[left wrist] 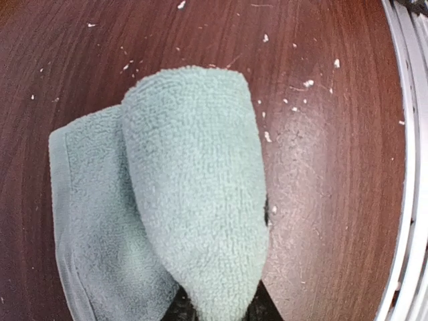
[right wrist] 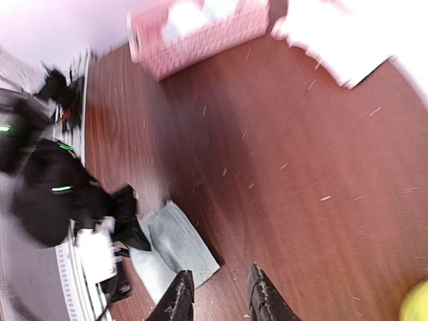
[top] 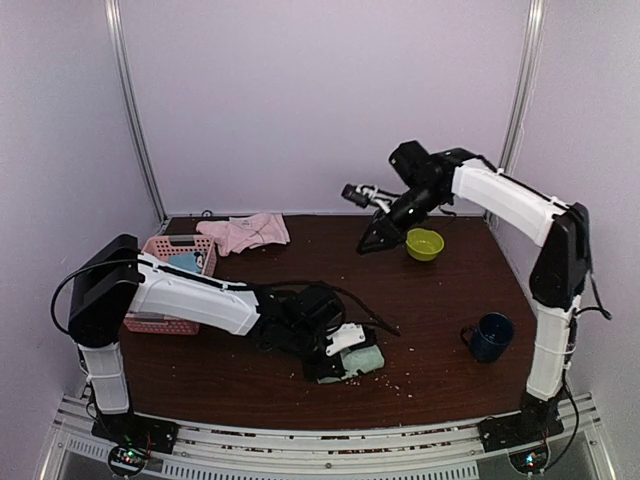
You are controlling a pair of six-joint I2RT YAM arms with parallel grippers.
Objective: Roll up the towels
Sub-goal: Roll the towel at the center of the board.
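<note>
Evidently the left gripper [left wrist: 221, 309] is clamped on the sage green towel [left wrist: 194, 194] at the front of the table [top: 440, 330], pinching its doubled-over end, likely to roll it; the right gripper [right wrist: 219, 294] hangs aside, jaws apart and empty; the pink towel [top: 250, 232] lies crumpled by the basket [top: 160, 324].

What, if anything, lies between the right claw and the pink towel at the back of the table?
Nothing visible. The right claw hangs above bare tabletop, and the stretch across to the pink towel holds nothing. The pink basket sits beyond the towel, the green bowl on the claw's other side.
</note>
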